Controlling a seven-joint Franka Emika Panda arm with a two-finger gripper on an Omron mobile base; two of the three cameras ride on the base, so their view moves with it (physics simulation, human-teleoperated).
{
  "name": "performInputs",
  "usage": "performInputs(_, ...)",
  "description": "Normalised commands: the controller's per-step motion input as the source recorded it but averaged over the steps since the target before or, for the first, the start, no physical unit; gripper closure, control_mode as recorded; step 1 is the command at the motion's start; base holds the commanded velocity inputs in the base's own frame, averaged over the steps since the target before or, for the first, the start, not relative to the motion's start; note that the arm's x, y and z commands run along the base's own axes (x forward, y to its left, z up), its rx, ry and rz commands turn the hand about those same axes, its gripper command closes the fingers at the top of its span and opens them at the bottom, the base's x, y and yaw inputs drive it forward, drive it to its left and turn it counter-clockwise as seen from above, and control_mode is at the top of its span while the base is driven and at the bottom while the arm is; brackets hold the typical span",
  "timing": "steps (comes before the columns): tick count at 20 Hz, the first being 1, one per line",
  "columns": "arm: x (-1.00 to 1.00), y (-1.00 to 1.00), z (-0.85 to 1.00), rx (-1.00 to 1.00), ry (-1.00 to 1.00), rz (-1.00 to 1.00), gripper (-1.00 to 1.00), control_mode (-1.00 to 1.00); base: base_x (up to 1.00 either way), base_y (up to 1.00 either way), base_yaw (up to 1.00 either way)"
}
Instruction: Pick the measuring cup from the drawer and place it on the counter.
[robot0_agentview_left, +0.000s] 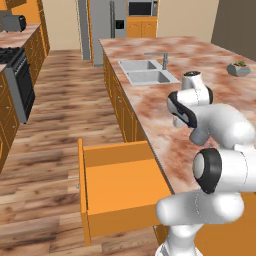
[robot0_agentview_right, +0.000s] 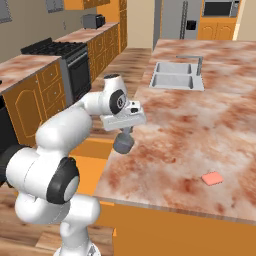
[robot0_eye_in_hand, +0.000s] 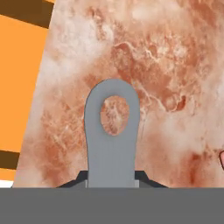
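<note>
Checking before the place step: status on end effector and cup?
End effector shut on measuring cup. Cup over counter edge, drawer open below. Nothing in the way.

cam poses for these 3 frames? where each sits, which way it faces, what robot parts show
Left base view: behind-left, facing forward-down over open drawer and counter; arm lower right.
Right base view: behind-right, same counter; arm lower left, pincer shut on measuring cup.
Hand view: on the hand, looking along the cup handle at the counter; fingertips at bottom.
Both base views share the sink.
</note>
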Motion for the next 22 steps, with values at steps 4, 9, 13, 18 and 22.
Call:
performInputs(4,0.38,-0.32,-1.0,0.01,0.18,-0.08,1.0,-1.0,0.0,0.0,0.0)
performInputs(9,0.27,-0.25,-1.0,0.08,0.0,-0.02,1.0,-1.0,0.0,0.0,0.0)
performInputs(13,0.01,-0.29,-1.0,0.14,-0.06,0.0,1.0,-1.0,0.0,0.0,0.0)
performInputs(18,-0.1,-0.06,-1.0,0.08,-0.15,0.0,1.0,-1.0,0.0,0.0,0.0)
performInputs(22,-0.01,0.0,-1.0,0.0,-0.07,0.0,-1.0,-1.0,0.0,0.0,0.0)
